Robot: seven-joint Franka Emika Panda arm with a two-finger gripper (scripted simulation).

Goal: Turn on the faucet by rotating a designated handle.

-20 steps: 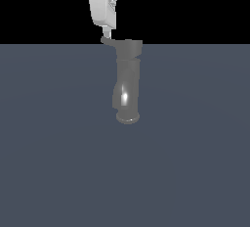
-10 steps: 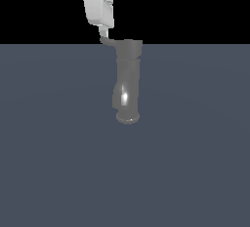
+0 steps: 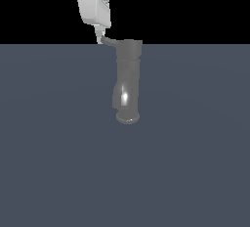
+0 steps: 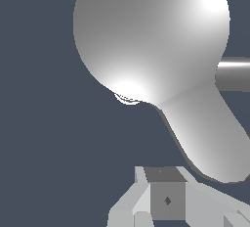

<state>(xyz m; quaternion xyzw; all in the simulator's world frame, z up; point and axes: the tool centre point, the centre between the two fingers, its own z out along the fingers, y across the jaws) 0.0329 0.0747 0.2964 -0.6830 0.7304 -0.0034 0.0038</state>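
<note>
A: What lies nearest in the exterior view?

B: A flat, dark blue-grey counter [image 3: 58,172] fills the lower part of the picture, under a black background.

A: Where is the faucet?

B: The faucet [image 3: 128,81] stands upright on the counter, close to the middle of the exterior view. It is a glossy grey cylinder with a flared round base, a bulging spout low on the side toward the exterior view's left, and a wider cap on top.

A: And the handle?

B: The handle [image 3: 110,40] is a short thin lever jutting from the top cap toward the exterior view's left, its tip the same dark grey as the rest.

A: Where is the robot?

B: The white gripper [image 3: 101,34] hangs down from the top edge, above and toward the exterior view's left of the cap. Its lower tip sits right at the handle's dark grey end and looks to be touching it.

A: Are its fingers apart or together?

B: I cannot tell. The wrist view shows both white fingers and a grey block near the frame edge, with the faucet's rounded top [image 4: 151,35] and the handle [image 4: 207,135] filling the picture beyond it.
</note>
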